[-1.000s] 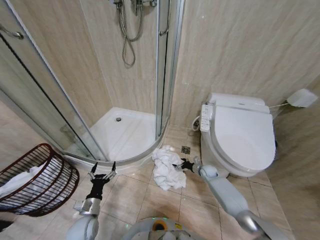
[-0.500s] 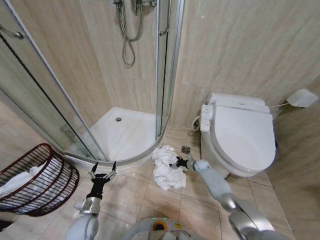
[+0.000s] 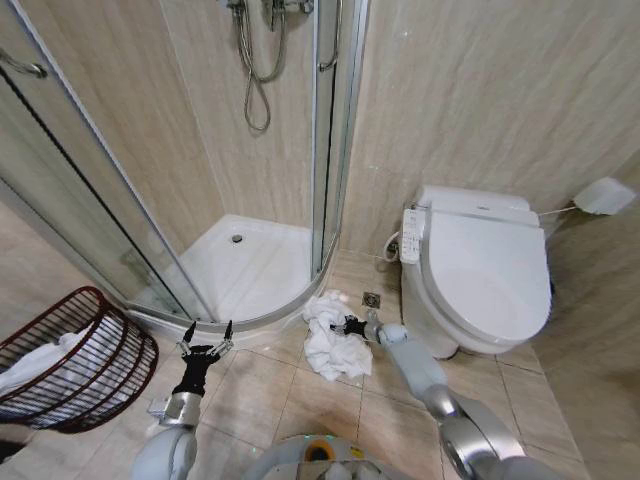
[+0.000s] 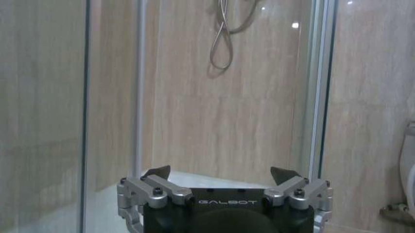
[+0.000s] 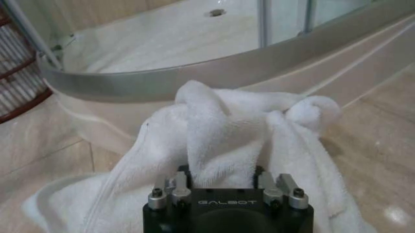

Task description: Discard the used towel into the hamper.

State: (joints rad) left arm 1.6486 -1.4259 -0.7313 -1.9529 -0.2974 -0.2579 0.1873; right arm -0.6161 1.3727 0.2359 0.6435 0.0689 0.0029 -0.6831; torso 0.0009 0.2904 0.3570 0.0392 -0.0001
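The used towel [image 3: 330,350] is a crumpled white heap on the tiled floor between the shower base and the toilet. My right gripper [image 3: 346,326] reaches into its right side. In the right wrist view the fingers [image 5: 182,178] are closing on a raised fold of the towel [image 5: 220,131], which stands between them. The hamper [image 3: 75,365], a reddish-brown wire basket, lies tilted at the far left with white cloth inside; its edge [image 5: 16,73] also shows in the right wrist view. My left gripper [image 3: 205,338] is held open and upright near the shower kerb, holding nothing [image 4: 220,172].
A curved shower tray [image 3: 250,265] with glass doors [image 3: 90,200] stands behind the towel. A white toilet [image 3: 485,270] sits on the right, close to my right arm. A floor drain [image 3: 372,299] lies by the toilet. Bare tiles stretch between the towel and the hamper.
My right gripper has pushed leftward into the towel and is closing on a fold, bunching it slightly. The left arm has not moved.
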